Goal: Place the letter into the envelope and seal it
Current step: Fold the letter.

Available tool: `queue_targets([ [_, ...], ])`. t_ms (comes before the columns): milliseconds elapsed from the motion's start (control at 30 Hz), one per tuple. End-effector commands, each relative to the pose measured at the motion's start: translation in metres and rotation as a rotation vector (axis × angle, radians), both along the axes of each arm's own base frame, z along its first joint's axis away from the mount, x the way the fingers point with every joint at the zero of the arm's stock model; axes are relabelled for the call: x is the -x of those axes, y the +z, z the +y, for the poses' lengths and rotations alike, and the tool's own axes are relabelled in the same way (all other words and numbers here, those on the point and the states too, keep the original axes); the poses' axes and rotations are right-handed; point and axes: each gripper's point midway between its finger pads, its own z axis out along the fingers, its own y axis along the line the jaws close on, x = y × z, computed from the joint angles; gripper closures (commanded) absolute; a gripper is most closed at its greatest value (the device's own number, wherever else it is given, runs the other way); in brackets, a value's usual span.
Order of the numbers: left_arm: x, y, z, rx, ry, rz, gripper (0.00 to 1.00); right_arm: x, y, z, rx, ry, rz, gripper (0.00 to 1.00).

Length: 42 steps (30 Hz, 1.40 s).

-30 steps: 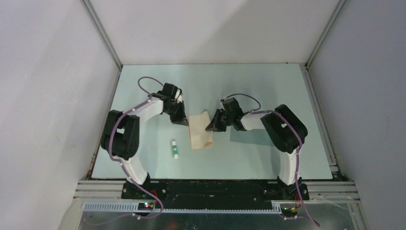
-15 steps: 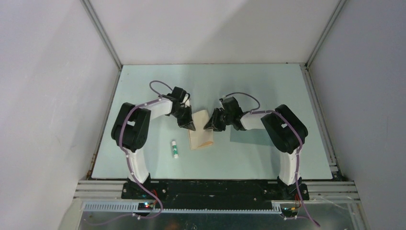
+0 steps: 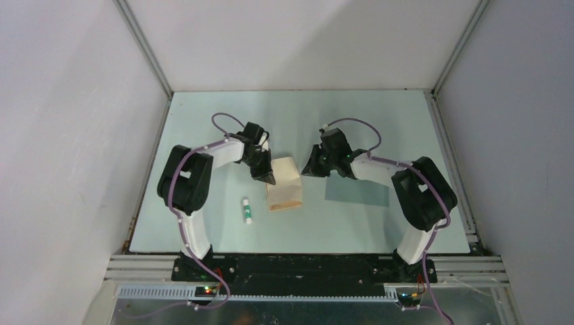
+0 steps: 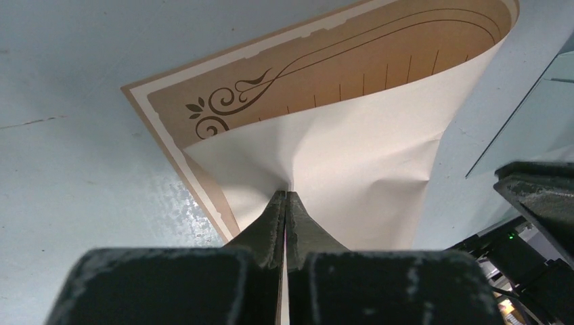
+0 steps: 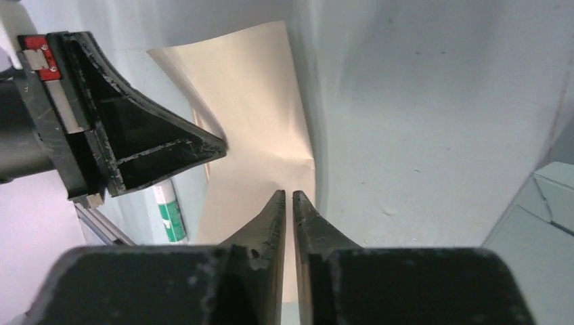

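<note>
Nearly shut, my right claw (image 3: 308, 169) backs off; my left claw (image 3: 269, 179) alone presses down on the folded letter (image 3: 285, 186) mid-way across the worktop (image 3: 216, 115), the envelope (image 3: 357, 191) not yet filled.

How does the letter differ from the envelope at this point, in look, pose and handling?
Colour: the letter is tan with a brown ornamental border; the envelope is plain teal-grey, close to the colour of the table.
Pose: the letter is curled over on itself; the envelope lies flat.
Handling: the jaws of the left gripper are shut and press down on the letter; no gripper holds the envelope.
Both are paper rectangles on the table.
</note>
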Motion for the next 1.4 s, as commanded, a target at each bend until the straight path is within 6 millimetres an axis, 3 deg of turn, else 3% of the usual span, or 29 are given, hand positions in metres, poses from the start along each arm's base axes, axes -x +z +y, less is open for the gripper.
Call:
queue_targets([
  [0, 0.012, -0.018, 0.018, -0.091, -0.025, 0.034, 1.0, -0.004, 0.016, 0.022, -0.045, 0.048, -0.032, 1.0],
  [167, 0.011, -0.018, 0.016, -0.087, -0.029, 0.038, 1.0, -0.004, 0.005, 0.042, -0.166, 0.1, 0.023, 1.0],
  [433, 0.014, -0.021, 0.016, -0.085, -0.041, 0.048, 1.0, -0.023, -0.03, 0.038, -0.174, 0.054, 0.093, 1.0],
  [833, 0.014, -0.023, 0.014, -0.076, -0.057, 0.063, 1.0, -0.059, -0.009, 0.053, -0.198, 0.036, 0.035, 1.0],
  [1000, 0.015, -0.024, 0.013, -0.074, -0.057, 0.067, 1.0, -0.063, -0.043, 0.051, -0.11, 0.021, 0.075, 1.0],
  [1067, 0.015, -0.023, 0.014, -0.072, -0.056, 0.065, 1.0, -0.065, -0.046, 0.049, -0.085, 0.015, 0.074, 1.0],
  [1367, 0.016, -0.022, 0.014, -0.07, -0.057, 0.066, 1.0, -0.09, -0.011, 0.065, -0.109, 0.007, -0.015, 1.0],
])
